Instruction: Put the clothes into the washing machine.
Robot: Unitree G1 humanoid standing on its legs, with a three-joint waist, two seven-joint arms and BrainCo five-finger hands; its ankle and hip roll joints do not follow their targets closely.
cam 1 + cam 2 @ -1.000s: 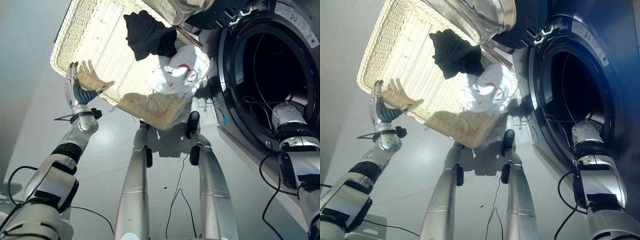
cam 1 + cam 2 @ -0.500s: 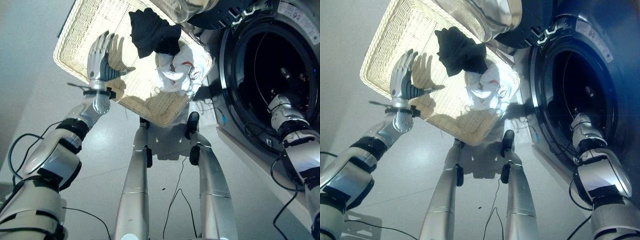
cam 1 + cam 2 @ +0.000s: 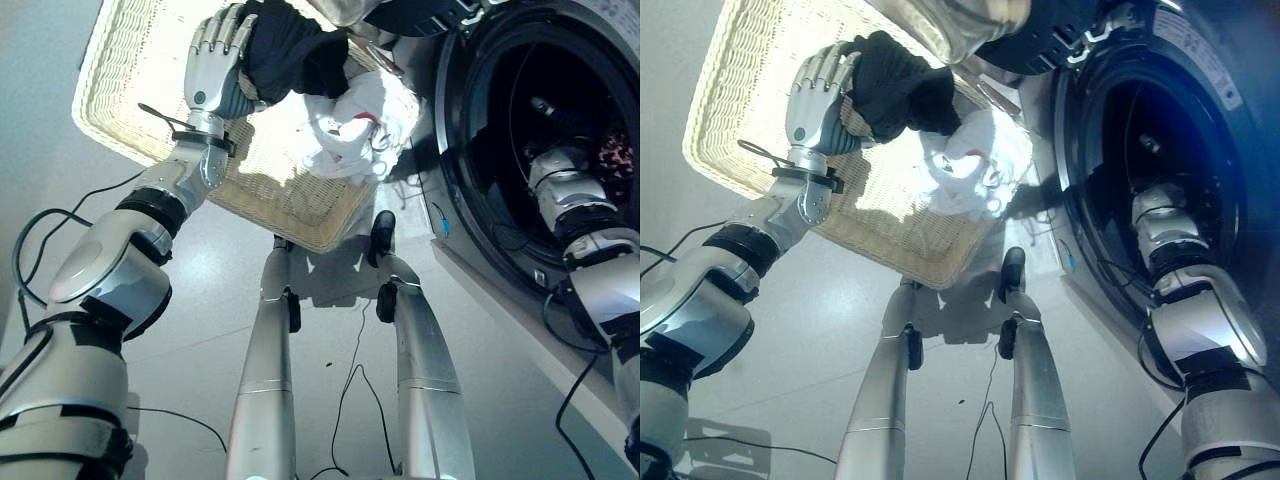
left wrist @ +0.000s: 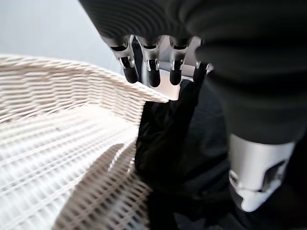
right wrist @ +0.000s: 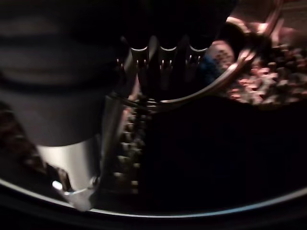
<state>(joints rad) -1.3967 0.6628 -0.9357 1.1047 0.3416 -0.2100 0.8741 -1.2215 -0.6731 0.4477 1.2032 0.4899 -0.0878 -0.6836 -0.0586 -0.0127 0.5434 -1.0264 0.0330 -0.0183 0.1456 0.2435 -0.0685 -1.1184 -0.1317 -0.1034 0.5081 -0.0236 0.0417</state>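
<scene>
Pale floor, wicker basket (image 3: 130, 110), left hand (image 3: 215, 65) open on crumpled black garment (image 3: 290, 50), white bundle (image 3: 355, 125) beside.

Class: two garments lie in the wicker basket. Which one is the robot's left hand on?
The black garment: the left hand rests at its edge, while the white garment lies apart, nearer the washing machine.

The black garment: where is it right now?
The black garment lies in the wicker basket, at its far side, next to the white garment, with the left hand on it.
</scene>
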